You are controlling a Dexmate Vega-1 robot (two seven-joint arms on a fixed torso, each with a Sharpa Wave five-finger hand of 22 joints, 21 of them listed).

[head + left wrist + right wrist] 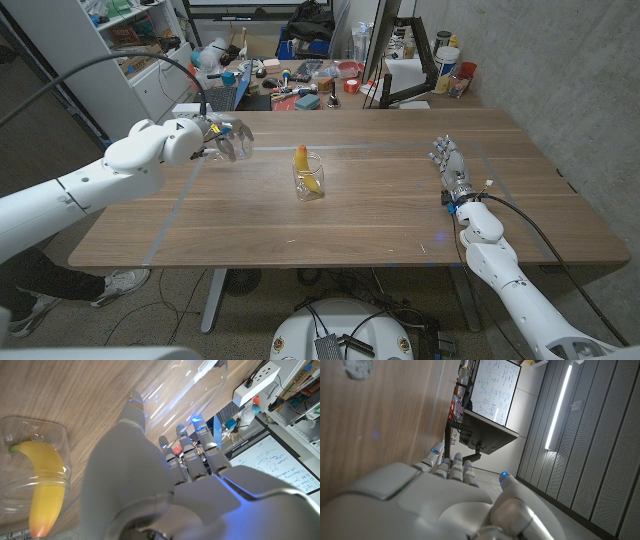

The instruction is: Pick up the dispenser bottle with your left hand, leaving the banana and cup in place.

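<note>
The dispenser bottle [182,387] is clear plastic and lies between the thumb and fingers [192,442] of my left hand [222,137]. That hand curls around it over the table's far left part, and the bottle is hard to make out in the head view. A clear cup [308,178] stands at the table's middle, to the right of that hand and apart from it. A yellow banana [311,175] stands upright in it. The left wrist view also has the cup [20,435] and banana [45,485] in it. My right hand [451,167] waits at the table's right side, fingers straight and holding nothing.
Behind the wooden table [400,220] is a cluttered bench [300,85] with tools and containers. A black monitor stand [400,85] rises at the back right, and shelving [120,30] stands at the back left. A white power strip [255,382] lies beyond my left hand.
</note>
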